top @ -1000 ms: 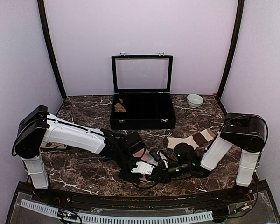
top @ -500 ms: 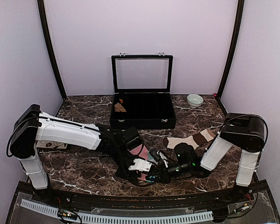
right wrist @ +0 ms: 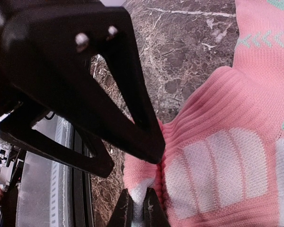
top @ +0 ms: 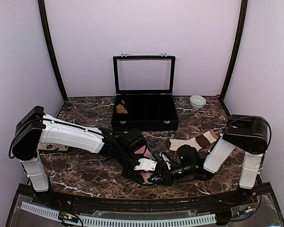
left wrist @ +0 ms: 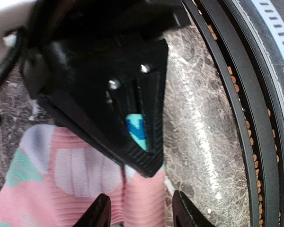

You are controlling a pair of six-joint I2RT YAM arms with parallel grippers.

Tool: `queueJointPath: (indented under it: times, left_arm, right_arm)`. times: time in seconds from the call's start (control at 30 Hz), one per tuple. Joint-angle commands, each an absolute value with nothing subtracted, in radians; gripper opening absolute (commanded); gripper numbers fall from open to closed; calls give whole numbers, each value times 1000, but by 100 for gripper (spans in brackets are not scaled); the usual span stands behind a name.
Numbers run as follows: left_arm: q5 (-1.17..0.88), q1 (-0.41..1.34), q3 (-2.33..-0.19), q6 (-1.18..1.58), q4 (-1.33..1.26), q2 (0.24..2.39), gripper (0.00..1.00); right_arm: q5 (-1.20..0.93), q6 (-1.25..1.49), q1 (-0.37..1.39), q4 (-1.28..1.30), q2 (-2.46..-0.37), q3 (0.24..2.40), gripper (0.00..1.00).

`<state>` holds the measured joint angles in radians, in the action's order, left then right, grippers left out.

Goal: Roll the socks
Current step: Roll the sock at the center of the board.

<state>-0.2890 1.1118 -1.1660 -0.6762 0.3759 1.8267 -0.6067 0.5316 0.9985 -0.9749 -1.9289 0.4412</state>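
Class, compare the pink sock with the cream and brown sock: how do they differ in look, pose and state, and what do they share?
The pink sock has white and mint patches; the cream sock has brown bands. The pink sock is bunched at one edge; the cream sock lies flat. The right gripper pinches the pink sock; nothing touches the cream sock. Both rest on the marble table.

Top view high, facing back wall [top: 142, 28], wrist views close, sharing pink sock [right wrist: 217, 142]
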Motion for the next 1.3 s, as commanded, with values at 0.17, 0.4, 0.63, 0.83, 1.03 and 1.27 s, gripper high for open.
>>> queueJointPath:
  times: [0.17, 0.4, 0.63, 0.83, 1.03, 1.27]
  left_arm:
    - [-334, 1097, -1132, -661, 420, 1869, 42]
    - [-316, 1061, -1145, -644, 395, 1868, 24]
    - [-384, 1060, -1148, -636, 434, 1862, 32]
    - [-425, 1054, -1166, -611, 455, 1840, 37]
    - [-404, 1041, -1202, -593, 444, 1851, 36]
    - [-451, 1019, -1224, -591, 471, 1868, 22]
  right_arm:
    - [-547, 550, 976, -650, -2048, 369, 0]
    - [-548, 537, 976, -624, -2041, 368, 0]
    - [-537, 532, 974, -600, -2036, 373, 0]
    - [-538, 532, 973, -602, -2036, 370, 0]
    - [-544, 532, 972, -602, -2034, 371, 0]
    - [-546, 535, 973, -613, -2040, 370, 0]
